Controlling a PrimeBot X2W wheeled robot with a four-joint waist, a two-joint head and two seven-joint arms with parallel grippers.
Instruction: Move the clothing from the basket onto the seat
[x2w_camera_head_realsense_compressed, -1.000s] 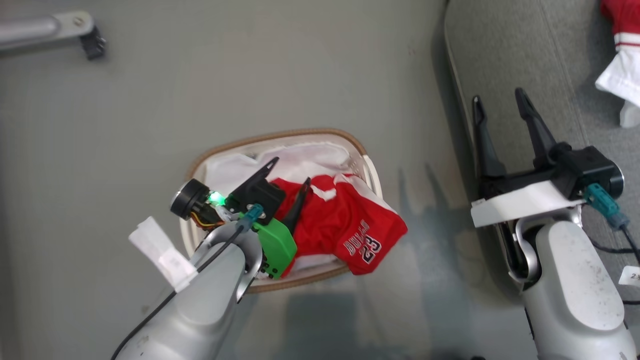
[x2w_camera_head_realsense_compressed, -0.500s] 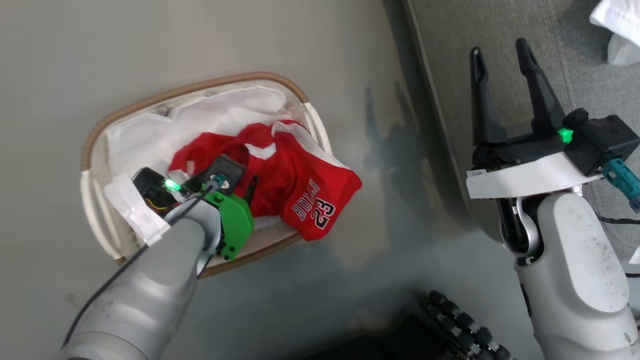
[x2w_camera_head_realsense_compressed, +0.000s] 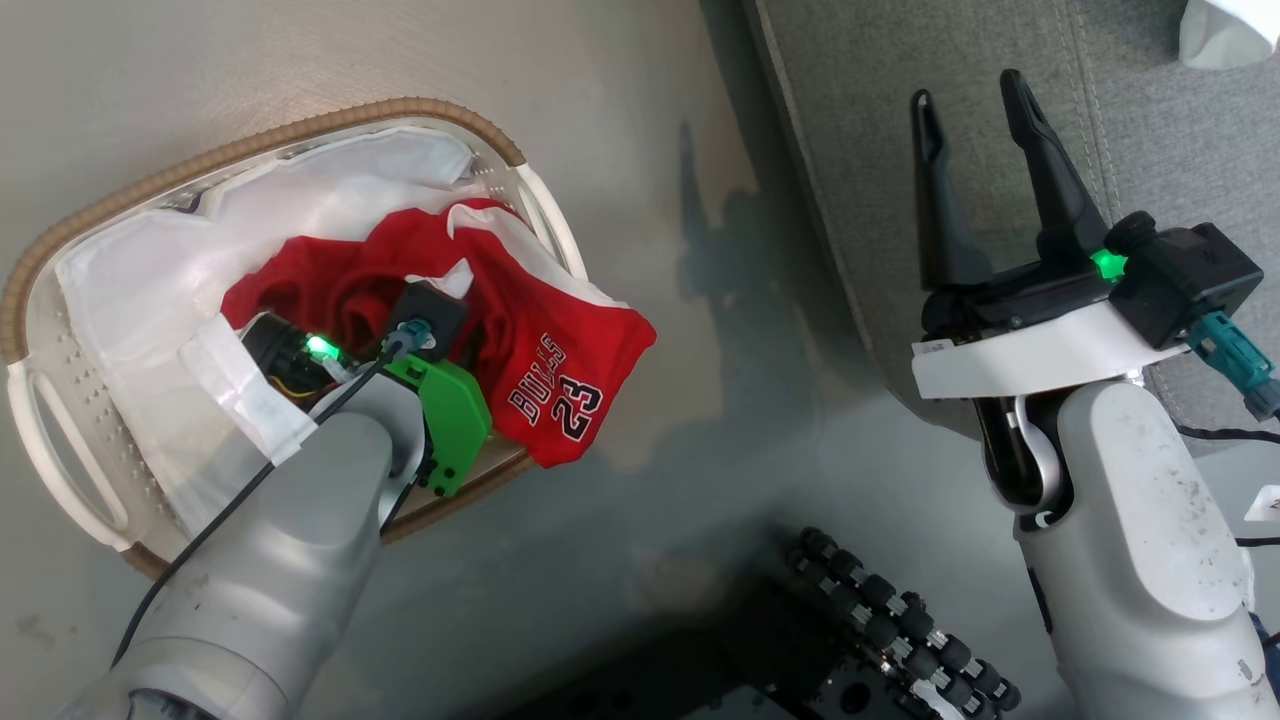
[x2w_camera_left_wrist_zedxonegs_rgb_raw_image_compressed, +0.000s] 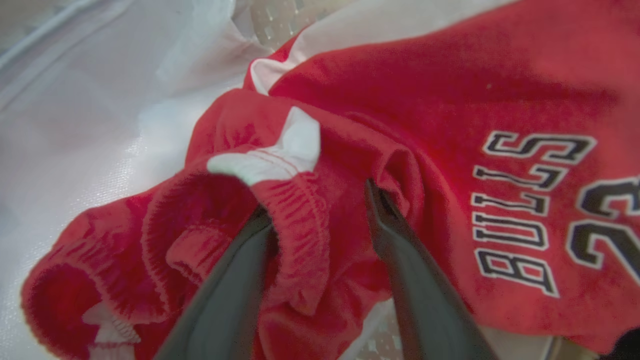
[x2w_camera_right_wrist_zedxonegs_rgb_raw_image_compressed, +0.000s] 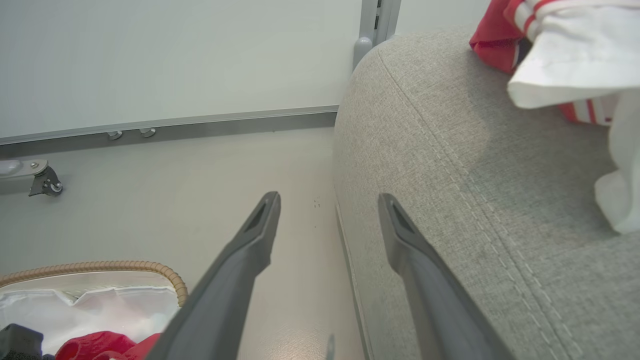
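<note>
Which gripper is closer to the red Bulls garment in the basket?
Left. The left gripper is in the basket, fingers astride a fold of the red Bulls garment. The right gripper hangs open over the edge of the grey seat, apart from it.

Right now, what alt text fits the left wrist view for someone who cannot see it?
The jaws of the left gripper stand apart on either side of a bunched fold of the red clothing, which lies on the white liner of the basket. Black-and-white BULLS 23 lettering shows at the right.
</note>
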